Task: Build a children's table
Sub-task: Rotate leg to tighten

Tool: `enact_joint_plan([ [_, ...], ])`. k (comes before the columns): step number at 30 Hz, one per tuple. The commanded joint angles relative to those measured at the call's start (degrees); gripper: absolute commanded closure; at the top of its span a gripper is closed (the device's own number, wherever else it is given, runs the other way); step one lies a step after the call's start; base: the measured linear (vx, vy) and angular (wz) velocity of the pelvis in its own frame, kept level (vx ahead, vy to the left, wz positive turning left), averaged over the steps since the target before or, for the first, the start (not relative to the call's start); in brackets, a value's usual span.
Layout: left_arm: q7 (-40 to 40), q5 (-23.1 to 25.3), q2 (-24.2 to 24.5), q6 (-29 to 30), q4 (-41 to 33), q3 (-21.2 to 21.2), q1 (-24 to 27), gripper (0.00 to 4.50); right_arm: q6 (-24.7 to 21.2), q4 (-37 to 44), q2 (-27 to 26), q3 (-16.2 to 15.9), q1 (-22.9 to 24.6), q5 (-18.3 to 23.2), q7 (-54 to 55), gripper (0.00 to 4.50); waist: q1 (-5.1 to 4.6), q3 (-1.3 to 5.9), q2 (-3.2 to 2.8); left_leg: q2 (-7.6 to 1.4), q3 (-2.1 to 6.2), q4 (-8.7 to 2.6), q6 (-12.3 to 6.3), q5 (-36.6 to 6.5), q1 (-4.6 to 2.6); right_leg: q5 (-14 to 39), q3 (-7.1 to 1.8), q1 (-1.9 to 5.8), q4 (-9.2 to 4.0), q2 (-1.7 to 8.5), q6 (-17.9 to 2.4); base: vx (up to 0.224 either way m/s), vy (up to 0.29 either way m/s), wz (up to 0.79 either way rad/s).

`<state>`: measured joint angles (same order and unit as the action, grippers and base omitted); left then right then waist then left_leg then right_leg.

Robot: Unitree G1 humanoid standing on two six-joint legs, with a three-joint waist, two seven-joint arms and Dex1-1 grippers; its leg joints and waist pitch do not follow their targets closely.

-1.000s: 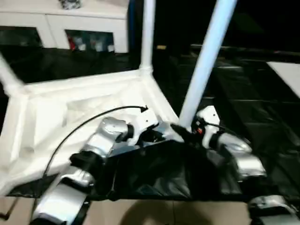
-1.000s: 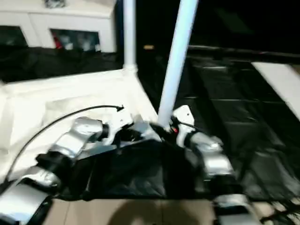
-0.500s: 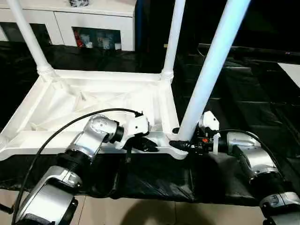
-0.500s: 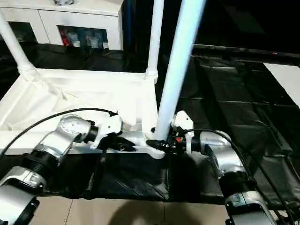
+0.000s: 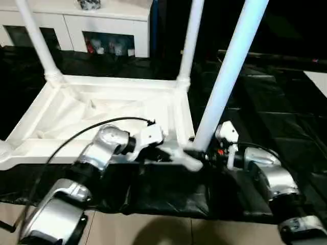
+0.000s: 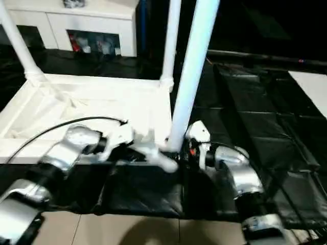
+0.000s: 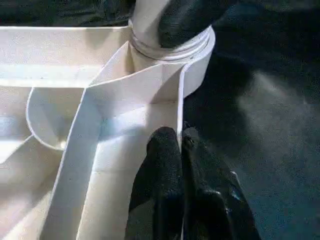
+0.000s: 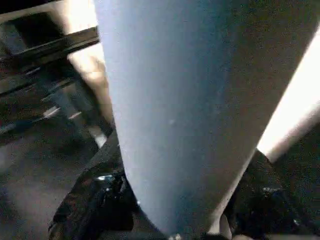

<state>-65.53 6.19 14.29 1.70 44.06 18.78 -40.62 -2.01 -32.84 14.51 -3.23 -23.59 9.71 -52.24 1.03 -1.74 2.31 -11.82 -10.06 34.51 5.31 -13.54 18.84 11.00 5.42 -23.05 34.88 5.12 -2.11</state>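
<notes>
The children's table lies upside down on a black mat, its ribbed white top (image 5: 117, 81) facing up. Two legs stand in the far sockets, one at the left (image 5: 36, 43) and one at the right (image 5: 190, 41). A third leg (image 5: 230, 76) rises from the near right corner socket (image 7: 170, 47). My right gripper (image 5: 203, 154) is shut on this leg's base, one black finger (image 8: 95, 200) on each side of the tube (image 8: 180, 110). My left gripper (image 7: 179, 136) is shut on the table's near rim, the thin wall between its fingers, just beside that corner.
A white cabinet (image 5: 102, 20) stands behind the table. The black mat (image 5: 265, 112) spreads to the right, with a white surface (image 5: 319, 79) at its far right edge. Tan floor (image 5: 153, 229) lies in front. A black cable (image 5: 76, 138) arcs over my left forearm.
The whole picture has shifted with the camera. Both grippers stay at the near right corner, and the leg remains upright in the right gripper.
</notes>
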Motion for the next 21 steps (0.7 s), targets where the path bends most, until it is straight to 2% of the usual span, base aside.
enact_joint_plan([
  [1,7.56,0.56,-5.32,2.41,2.05,0.23,-1.35,4.50,-2.18,-6.11,-4.56,1.02,0.07,-2.51,13.62,2.53,-0.24,2.13,-0.28,-1.54,0.41,-4.88,-1.64,-11.00,0.61,20.43,-3.08,2.85,-5.42,3.32,-8.75,0.000,0.000,0.00],
  [3,9.35,0.74,-6.63,2.76,2.53,0.18,-1.65,4.50,-1.71,-7.27,-6.03,1.89,-0.49,-2.72,17.44,2.54,-0.81,2.16,-0.34,-1.45,0.44,-4.89,-0.80,-11.44,0.51,20.98,-3.06,2.56,-5.50,3.30,-8.65,0.000,0.000,0.00],
  [4,11.28,0.74,-8.02,3.24,3.02,-0.01,-1.91,4.50,-1.73,-8.23,-7.71,2.93,-1.11,-2.74,21.49,2.55,-1.02,2.18,-0.32,-1.41,0.60,-4.96,-0.87,-11.74,0.70,21.72,-2.99,2.79,-5.65,3.39,-8.27,0.000,0.000,0.00],
  [5,12.58,0.81,-8.99,3.49,3.44,-0.12,-2.08,4.50,-1.87,-8.87,-8.97,3.38,-1.67,-2.94,24.36,2.55,-1.29,2.17,-0.82,-1.30,0.47,-4.87,-1.09,-12.32,0.66,21.00,-3.00,2.62,-5.96,3.22,-8.21,0.000,0.000,0.00],
  [6,12.75,0.83,-9.11,3.52,3.49,-0.13,-2.10,4.50,-1.89,-8.95,-9.13,3.42,-1.75,-2.98,24.72,2.55,-1.26,2.21,-0.77,-1.33,0.52,-4.89,-1.16,-12.50,0.60,20.66,-3.00,2.61,-5.85,3.24,-8.38,0.000,0.000,0.00],
  [7,14.44,1.27,-10.53,3.76,3.88,0.11,-2.14,4.50,-1.24,-10.09,-11.26,3.11,-2.96,-3.91,28.62,2.55,-1.62,2.30,-0.85,-1.23,0.59,-4.92,-1.43,-12.38,0.83,19.63,-2.99,2.73,-5.66,3.21,-8.88,0.000,0.000,0.00],
  [9,15.31,1.60,-11.35,3.80,4.18,0.16,-2.15,4.50,-0.85,-10.52,-12.84,3.09,-3.68,-3.88,29.90,2.55,-1.76,2.26,-0.93,-1.18,0.47,-4.84,-1.91,-12.90,0.69,19.62,-3.00,2.57,-5.85,3.14,-9.00,0.000,0.000,0.00],
  [10,15.48,1.68,-11.58,3.83,4.24,0.19,-2.13,4.50,0.12,-10.12,-13.39,2.39,-3.76,-4.16,29.00,2.55,-1.78,2.24,-0.79,-1.18,0.56,-4.92,-2.30,-12.85,0.90,19.76,-2.96,2.73,-5.82,3.17,-8.91,0.000,0.000,0.00],
  [11,15.62,1.74,-11.70,3.84,4.36,0.19,-2.17,4.50,0.61,-10.01,-13.66,2.12,-3.81,-4.39,28.79,2.20,-1.78,2.28,-0.85,-1.19,0.57,-4.90,-2.44,-12.63,0.93,19.58,-2.97,2.77,-5.81,3.21,-8.91,0.000,0.000,0.00],
  [13,15.68,1.90,-11.77,3.70,4.58,0.23,-2.25,4.50,2.25,-9.54,-13.99,1.28,-3.84,-4.96,27.53,1.85,-1.91,2.22,-0.94,-1.29,0.58,-4.96,-2.73,-12.95,0.94,19.12,-2.97,2.68,-5.80,3.14,-9.15,0.000,0.000,0.00],
  [14,15.58,2.02,-11.60,3.56,4.68,0.15,-2.29,4.50,3.08,-9.24,-13.94,0.89,-3.84,-5.28,26.63,1.85,-1.89,2.23,-0.76,-1.32,0.58,-4.96,-2.89,-13.13,0.97,19.17,-2.97,2.69,-5.78,3.26,-9.27,0.000,0.000,0.00],
  [15,15.10,2.06,-11.23,3.27,4.59,0.13,-2.26,4.50,3.63,-8.83,-13.61,0.68,-3.73,-5.27,25.46,1.83,-1.90,2.25,-0.84,-1.36,0.60,-4.97,-2.93,-13.07,0.95,18.99,-2.99,2.67,-5.74,3.26,-9.40,0.000,0.000,0.00],
  [16,14.13,1.91,-10.76,2.78,4.39,0.10,-2.14,4.50,3.95,-8.31,-12.99,0.54,-3.56,-5.07,23.99,1.75,-1.97,2.22,-0.58,-1.41,0.60,-5.02,-3.30,-13.17,1.05,18.85,-2.96,2.75,-5.78,3.26,-9.52,0.000,0.000,0.00],
  [18,12.15,1.41,-9.77,1.88,3.89,0.00,-1.84,4.50,4.51,-7.11,-11.22,0.03,-3.00,-4.70,20.49,1.46,-1.91,2.33,-0.71,-1.43,0.56,-4.92,-4.20,-11.68,1.19,16.57,-3.03,2.99,-5.55,3.31,-10.20,0.000,0.000,0.00],
  [21,7.80,0.14,-7.91,0.03,2.55,-0.04,-0.95,4.50,5.56,-5.26,-7.25,-1.40,-1.94,-4.49,14.10,1.46,-1.79,2.49,-0.66,-1.42,0.45,-4.65,-5.40,-9.59,1.31,13.20,-3.06,3.25,-5.18,3.41,-11.31,0.000,0.000,0.00],
])
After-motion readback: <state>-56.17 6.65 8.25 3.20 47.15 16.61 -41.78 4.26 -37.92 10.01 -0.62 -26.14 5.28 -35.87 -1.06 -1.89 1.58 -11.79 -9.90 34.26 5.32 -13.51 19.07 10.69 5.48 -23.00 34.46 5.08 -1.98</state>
